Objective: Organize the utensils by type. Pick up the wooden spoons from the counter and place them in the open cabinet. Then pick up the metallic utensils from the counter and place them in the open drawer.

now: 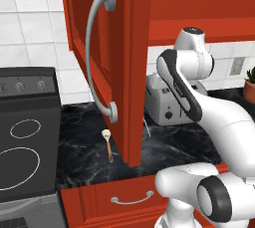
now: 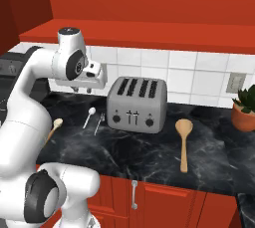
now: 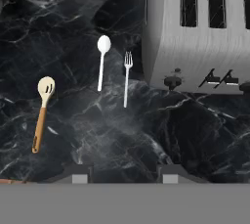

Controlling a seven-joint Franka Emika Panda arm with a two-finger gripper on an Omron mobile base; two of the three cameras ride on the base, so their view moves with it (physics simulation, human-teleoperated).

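Pincer (image 3: 122, 174) hovering above the black marble table (image 2: 149, 155), tips set partly apart with only bare stone between them, gripping nothing; poised high in the right base view, left of the toaster (image 2: 137, 103).

Four utensils lying flat on the table, none yet moved to its place; small slotted wooden spoon (image 3: 42, 113) at the left, near the table's front edge; metal spoon (image 3: 102, 61) and metal fork (image 3: 127, 76) side by side, apart from each other, just beside the toaster's left wall; larger wooden spoon (image 2: 184, 142) well apart, on the toaster's far right. Cabinet door (image 1: 94, 48) swung wide open over the table; drawer (image 1: 112, 199) shut below the front edge.

Likely trouble from here:
- thin flat handles lying flush on hard glossy stone; tips apt to skate over them or pinch and flick them away;
- spoon and fork close together; a descent on one may nudge or drag the other, or catch both at once;
- fork near the toaster wall; a wide approach risks bumping the toaster;
- small wooden spoon near the edge; a push could send it off onto the floor;
- open door hanging near the arm's path upward; a careless swing may strike it.
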